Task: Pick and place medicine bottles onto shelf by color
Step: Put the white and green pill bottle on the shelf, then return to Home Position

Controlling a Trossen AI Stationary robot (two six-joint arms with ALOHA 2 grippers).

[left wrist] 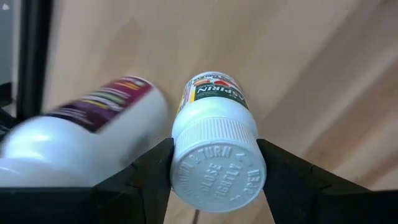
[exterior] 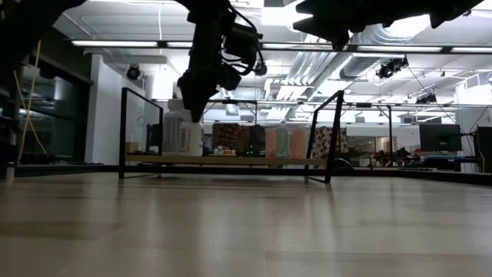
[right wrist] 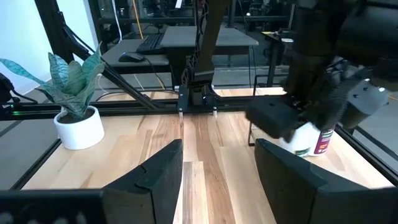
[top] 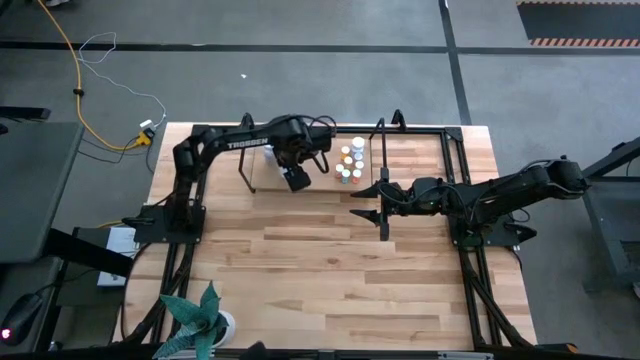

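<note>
Bench (top: 330,270) | left gripper (left wrist: 214,177) clamps aspirin bottle (left wrist: 214,155); lower upright onto shelf (top: 420,150) | right gripper (right wrist: 217,171) part open, empty

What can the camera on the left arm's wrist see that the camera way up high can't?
Only the left wrist view shows the left gripper squeezing a white aspirin bottle, with words on its cap, and a second white bottle beside it. Only the high view shows the whole table, the small bottles on the shelf, the plant and the right gripper, open. Both show the left gripper and wooden surface.
</note>
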